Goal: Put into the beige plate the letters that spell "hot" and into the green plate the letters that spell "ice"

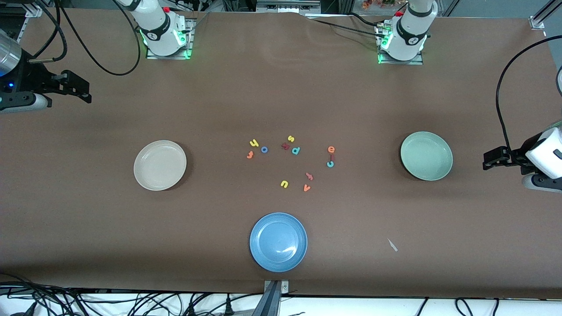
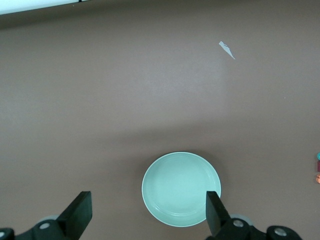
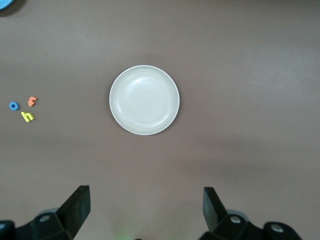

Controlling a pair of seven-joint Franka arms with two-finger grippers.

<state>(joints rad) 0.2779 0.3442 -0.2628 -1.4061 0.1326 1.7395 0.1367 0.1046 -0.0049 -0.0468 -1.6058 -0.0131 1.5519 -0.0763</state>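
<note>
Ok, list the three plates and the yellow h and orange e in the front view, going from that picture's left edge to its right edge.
beige plate → yellow h → blue plate → orange e → green plate

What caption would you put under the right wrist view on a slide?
Open right gripper above the empty beige plate, with the h, o and t lying on the table beside it.

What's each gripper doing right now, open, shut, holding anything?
Left gripper: open, empty, above the round pale mint-green plate.
Right gripper: open, empty, near the round cream-beige plate.
</note>
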